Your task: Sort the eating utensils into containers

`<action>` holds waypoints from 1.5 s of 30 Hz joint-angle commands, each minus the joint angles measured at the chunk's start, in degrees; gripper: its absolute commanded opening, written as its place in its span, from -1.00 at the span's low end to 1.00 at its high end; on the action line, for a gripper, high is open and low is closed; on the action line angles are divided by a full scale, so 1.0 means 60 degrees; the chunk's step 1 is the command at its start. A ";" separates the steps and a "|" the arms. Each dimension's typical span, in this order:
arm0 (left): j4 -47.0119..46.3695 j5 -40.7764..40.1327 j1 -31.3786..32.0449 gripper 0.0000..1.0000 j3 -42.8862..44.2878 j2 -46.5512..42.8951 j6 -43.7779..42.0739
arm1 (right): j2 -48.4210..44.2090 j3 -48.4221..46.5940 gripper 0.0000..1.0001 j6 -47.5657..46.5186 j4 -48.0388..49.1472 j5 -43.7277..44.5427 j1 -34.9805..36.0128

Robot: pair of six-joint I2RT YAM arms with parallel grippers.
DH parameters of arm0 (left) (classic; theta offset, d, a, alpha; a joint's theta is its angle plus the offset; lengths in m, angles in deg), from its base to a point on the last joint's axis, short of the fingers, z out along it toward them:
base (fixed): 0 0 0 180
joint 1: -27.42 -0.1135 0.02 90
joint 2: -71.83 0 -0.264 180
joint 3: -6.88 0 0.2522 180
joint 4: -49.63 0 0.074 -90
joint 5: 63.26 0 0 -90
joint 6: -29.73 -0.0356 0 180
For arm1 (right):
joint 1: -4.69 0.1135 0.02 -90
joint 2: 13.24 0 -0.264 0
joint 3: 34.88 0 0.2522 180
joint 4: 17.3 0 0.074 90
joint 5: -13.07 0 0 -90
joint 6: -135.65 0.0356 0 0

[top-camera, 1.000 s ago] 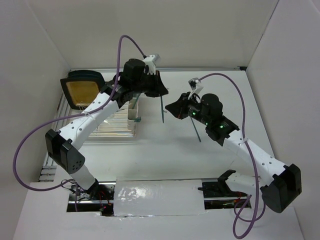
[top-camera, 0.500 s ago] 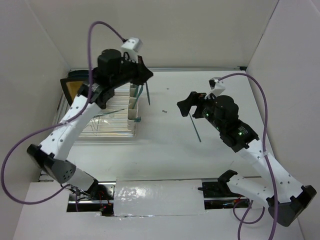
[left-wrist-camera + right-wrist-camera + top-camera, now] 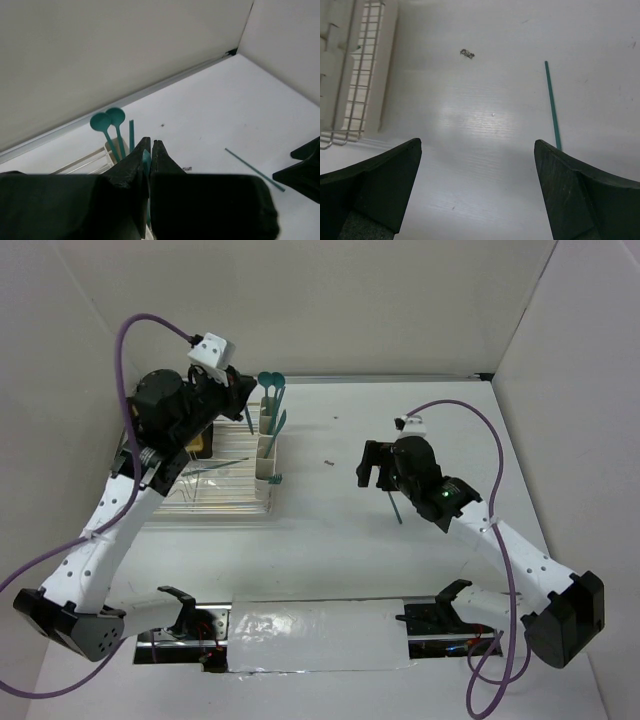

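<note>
White tabletop [image 3: 330,540] is spread under both arms: a teal utensil [image 3: 146,164] is pinched tight in the left claw [image 3: 151,146] just above the cups [image 3: 266,445] and should be lowered straight in before release, while the right claw [image 3: 477,147] is held wide, a loose utensil [image 3: 552,107] lying just ahead-right.

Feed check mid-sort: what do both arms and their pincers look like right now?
The left arm and right arm have white links with black joints and bases. A purple cable loops off each wrist. The left pincer and right pincer have black wedge-shaped fingers. Green lights glow on the right arm.
</note>
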 commanded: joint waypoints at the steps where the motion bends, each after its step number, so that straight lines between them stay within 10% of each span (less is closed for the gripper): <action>1: -0.1179 0.0162 -0.0162 -0.91 -0.0398 0.0131 -0.0426 | 0.0103 0.0318 1.00 0.0145 0.0232 0.0591 -0.0079; 25: -0.3170 0.1613 -0.0427 -0.86 -0.2301 0.1713 -0.0087 | 0.2593 0.1402 1.00 -0.0455 0.1858 0.0285 -0.1617; 33: -0.3392 0.1130 0.0057 -0.72 -0.2639 0.2094 -0.0484 | 0.3018 0.1490 0.73 -0.0617 0.2048 0.0197 -0.1837; 39: -0.3129 0.0515 0.0336 -0.39 -0.2639 0.1978 -0.0630 | 0.3092 0.1754 0.54 -0.0632 0.2224 -0.0110 -0.2100; 45: -0.2719 -0.0568 0.0306 0.76 -0.2348 0.1451 -0.0631 | 0.3179 0.1959 0.51 -0.0647 0.2399 -0.0198 -0.2130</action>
